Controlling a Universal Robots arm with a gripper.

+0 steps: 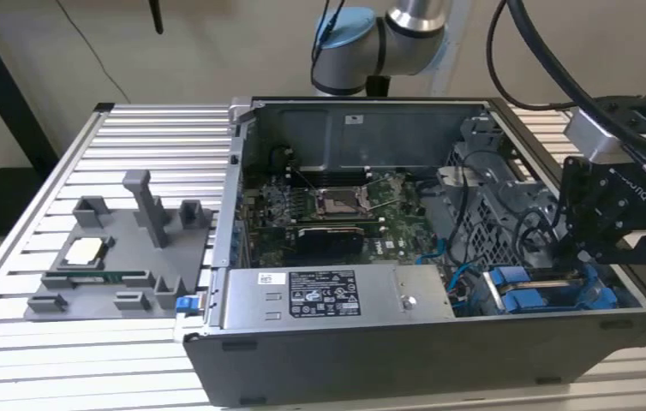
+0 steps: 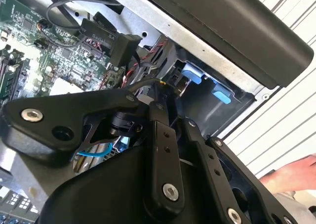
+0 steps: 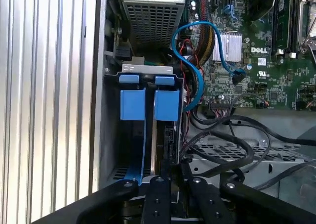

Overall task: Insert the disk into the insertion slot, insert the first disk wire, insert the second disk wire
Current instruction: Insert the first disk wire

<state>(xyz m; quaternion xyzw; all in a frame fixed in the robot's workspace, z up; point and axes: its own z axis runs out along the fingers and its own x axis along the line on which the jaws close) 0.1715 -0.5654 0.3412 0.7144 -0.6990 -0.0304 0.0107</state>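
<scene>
The arm is silver with a light blue joint cap. Black cables hang at one o'clock. The black end effector has silver screws.

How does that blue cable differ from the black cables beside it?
The blue cable loops over the green circuit board; the black cables sprawl across the grey metal cage. The blue cable is one strand, the black cables several. Both lie inside the open case.
</scene>
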